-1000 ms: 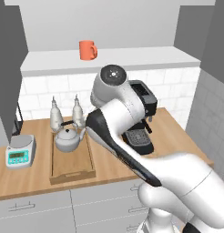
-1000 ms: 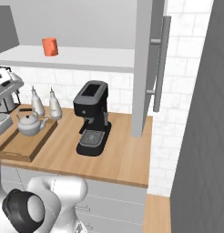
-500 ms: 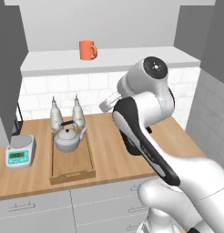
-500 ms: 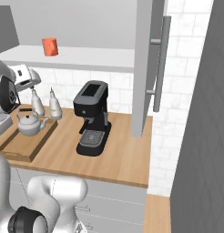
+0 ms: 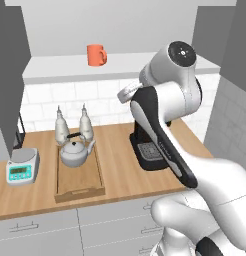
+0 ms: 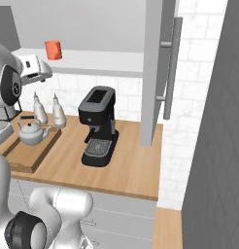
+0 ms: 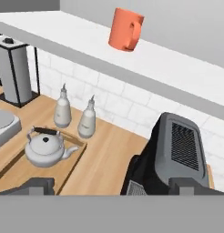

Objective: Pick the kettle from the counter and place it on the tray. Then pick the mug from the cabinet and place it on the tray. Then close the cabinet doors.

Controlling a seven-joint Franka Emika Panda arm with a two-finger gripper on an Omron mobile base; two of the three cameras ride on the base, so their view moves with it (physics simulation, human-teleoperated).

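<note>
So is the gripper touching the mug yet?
Apart. In the hand view the mug stands on the cabinet shelf, well beyond the open gripper; the right base view shows clear space between gripper and mug.

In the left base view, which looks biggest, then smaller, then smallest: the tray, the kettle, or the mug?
1. tray, the biggest
2. kettle
3. mug, the smallest; it sits farther back in the cabinet, so distance shrinks it a little.
</note>
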